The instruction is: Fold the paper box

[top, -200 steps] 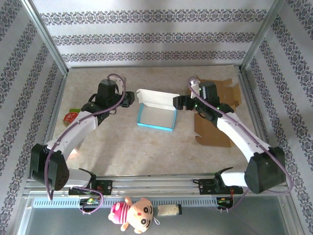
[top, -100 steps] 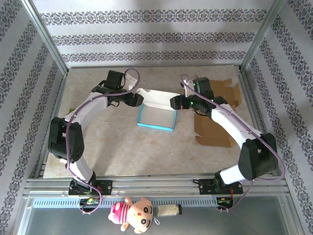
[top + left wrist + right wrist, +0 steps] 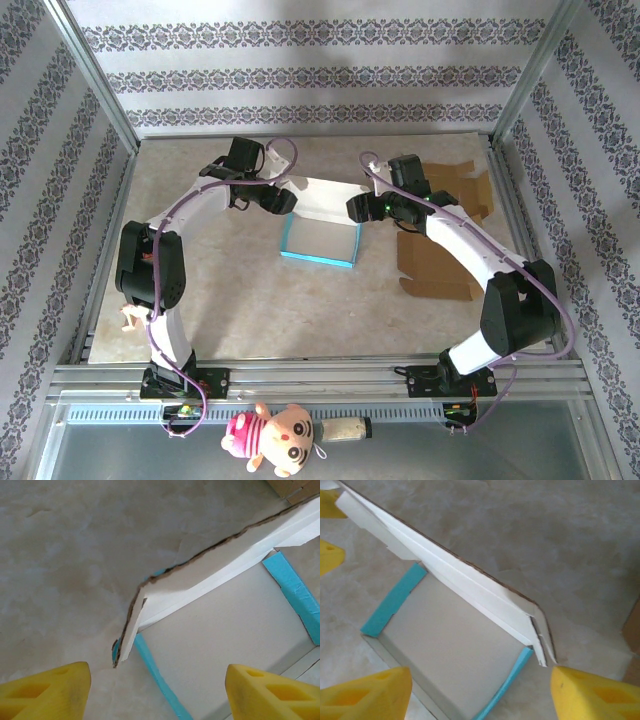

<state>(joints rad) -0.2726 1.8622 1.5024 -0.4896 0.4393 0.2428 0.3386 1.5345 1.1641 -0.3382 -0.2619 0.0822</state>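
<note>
The paper box [image 3: 320, 243] lies mid-table, a shallow tray with blue edges and a grey floor [image 3: 455, 645]. Its white lid flap [image 3: 325, 196] stands tilted up along the far side. My left gripper [image 3: 279, 201] is at the flap's left corner, open. In the left wrist view its yellow fingertips [image 3: 50, 690] are spread wide, and the flap's torn corner [image 3: 129, 636] hangs just ahead of the left gripper [image 3: 160, 695], untouched. My right gripper [image 3: 360, 210] is open at the flap's right corner [image 3: 540, 652]. That corner lies just short of the right gripper [image 3: 480, 697].
Flat brown cardboard [image 3: 437, 268] lies to the right of the box, with more of it at the back right [image 3: 468, 186]. A pink plush toy [image 3: 272, 436] lies below the table's front rail. Metal frame posts [image 3: 520, 95] and patterned walls close in the sides.
Both arms have lowered their grippers and raised their elbows. The grippers have come in to the lid flap's two corners. The left jaws have widened and the right jaws have narrowed a little.
</note>
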